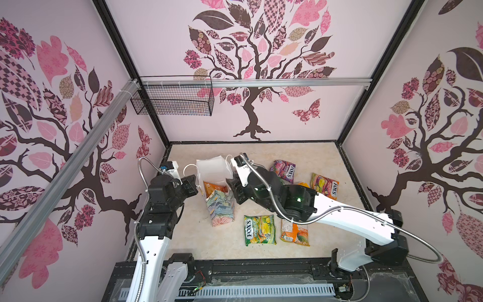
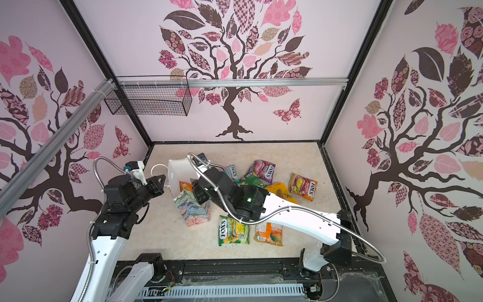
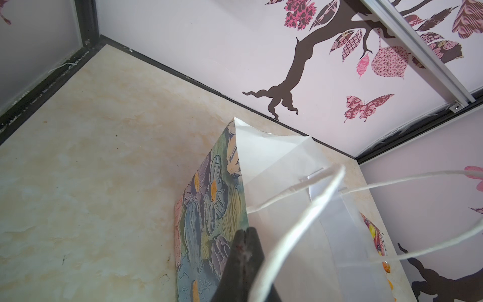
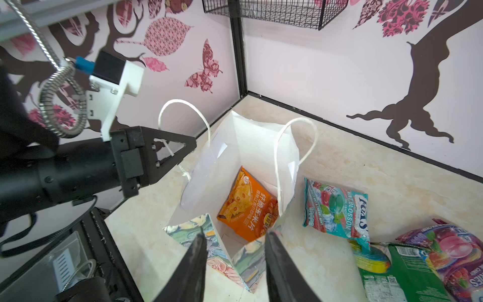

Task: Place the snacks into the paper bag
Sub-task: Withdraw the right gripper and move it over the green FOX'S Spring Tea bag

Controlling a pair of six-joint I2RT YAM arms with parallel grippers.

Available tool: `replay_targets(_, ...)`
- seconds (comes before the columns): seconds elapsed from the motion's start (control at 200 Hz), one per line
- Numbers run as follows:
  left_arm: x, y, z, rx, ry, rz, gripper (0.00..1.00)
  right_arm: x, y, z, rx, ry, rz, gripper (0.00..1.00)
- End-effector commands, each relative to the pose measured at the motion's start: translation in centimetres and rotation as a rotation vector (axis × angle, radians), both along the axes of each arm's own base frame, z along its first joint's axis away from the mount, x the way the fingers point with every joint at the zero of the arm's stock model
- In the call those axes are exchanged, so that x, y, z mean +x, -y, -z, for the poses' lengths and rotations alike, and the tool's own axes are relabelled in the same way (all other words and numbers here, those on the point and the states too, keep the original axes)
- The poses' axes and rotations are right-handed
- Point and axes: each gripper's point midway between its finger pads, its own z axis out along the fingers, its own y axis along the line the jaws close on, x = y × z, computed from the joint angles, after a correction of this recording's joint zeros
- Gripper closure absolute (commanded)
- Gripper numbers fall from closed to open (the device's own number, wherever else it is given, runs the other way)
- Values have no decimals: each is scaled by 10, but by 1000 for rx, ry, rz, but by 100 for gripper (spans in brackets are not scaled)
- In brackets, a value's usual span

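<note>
Upright on the tabletop (image 1: 300, 154), left of its middle in both top views, the paper bag (image 1: 220, 209) stands with its mouth open, floral outside and white inside, its white cord handles (image 4: 177, 100) arching up from the rim. One orange pouch (image 4: 248, 206) lies inside the bag, printed face up. The left hand (image 3: 245, 232) is closed tight, and in the left wrist view its tips sit right on the edge of the bag's wall beside a handle, apparently pinching the rim. The right hand (image 4: 234, 234) hangs over the bag's mouth with its fingers partly apart and nothing between them. Just beside the bag, on the side away from the left hand, a teal pouch (image 4: 337, 209) lies flat on the tabletop. Next to it are a green pouch (image 4: 400, 272) and a purple pouch (image 1: 283, 170), the green one overlapping the purple one's edge in the right wrist view. A yellow pouch (image 2: 281, 192) shows partly under the right arm, and farther right lies an orange and yellow pouch (image 1: 324, 185). Nearer the robot, a green and yellow pouch (image 1: 260, 230) and another orange packet (image 1: 295, 232) lie side by side. High on the back wall's left end hangs a black wire basket (image 1: 172, 100).
</note>
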Motion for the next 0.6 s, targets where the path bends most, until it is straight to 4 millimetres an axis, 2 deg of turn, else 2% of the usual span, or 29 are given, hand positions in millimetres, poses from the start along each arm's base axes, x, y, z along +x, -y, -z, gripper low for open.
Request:
replay_targets(0.0, -2, 1, 6, 10, -13, 6, 99, -15, 24, 0, 90, -32, -32, 60)
replay_targets(0.09, -2, 0, 5, 15, -13, 5, 99, -20, 53, 33, 90, -94, -11, 59)
replay_targets(0.11, -2, 0, 5, 15, -14, 7, 99, -21, 59, 46, 79, -120, -11, 59)
replay_targets(0.235, -2, 0, 3, 16, -9, 8, 99, -10, 111, 82, 78, -219, 84, 59)
replay_targets(0.3, -3, 0, 1, 18, -8, 9, 99, -12, 128, 95, 57, -226, 125, 60)
replay_targets(0.48, -5, -1, -4, 23, 2, 5, 99, -27, 152, 154, 5, -336, 169, 60)
replay_targets(0.595, -7, -1, -6, 33, 5, 8, 99, -35, 162, 182, -37, -395, 181, 60)
